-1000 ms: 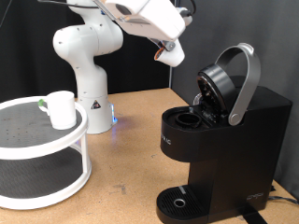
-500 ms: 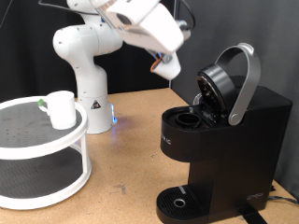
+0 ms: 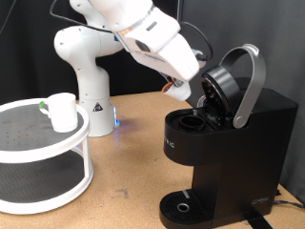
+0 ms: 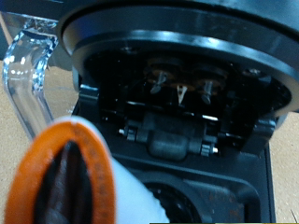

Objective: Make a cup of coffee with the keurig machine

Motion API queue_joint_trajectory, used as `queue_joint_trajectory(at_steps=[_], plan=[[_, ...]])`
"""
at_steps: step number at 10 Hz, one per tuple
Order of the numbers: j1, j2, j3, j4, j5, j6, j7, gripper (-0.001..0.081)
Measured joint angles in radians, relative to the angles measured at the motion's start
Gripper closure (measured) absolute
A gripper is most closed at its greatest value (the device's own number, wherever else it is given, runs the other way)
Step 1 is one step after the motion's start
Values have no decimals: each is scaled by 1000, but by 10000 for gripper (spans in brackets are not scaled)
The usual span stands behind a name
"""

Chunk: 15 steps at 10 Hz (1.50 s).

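Black keurig machine [image 3: 224, 134] lid raised | pincer [image 3: 181, 91] beside brew head

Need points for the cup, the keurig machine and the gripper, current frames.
cup [image 3: 63, 112], exterior view, middle of its white side.
keurig machine [image 3: 238, 153], exterior view, black body front.
gripper [image 3: 181, 92], exterior view, fingertips beside the raised brew head.
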Motion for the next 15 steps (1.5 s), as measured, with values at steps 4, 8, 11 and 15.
queue_joint_trajectory(at_steps=[4,8,11,15], plan=[[3,27,37,0,-31,29,6,724],[3,78,58,0,-42,88,25,724],[3,105,63,3,-37,106,25,724],[3,115,68,9,-31,106,25,724]])
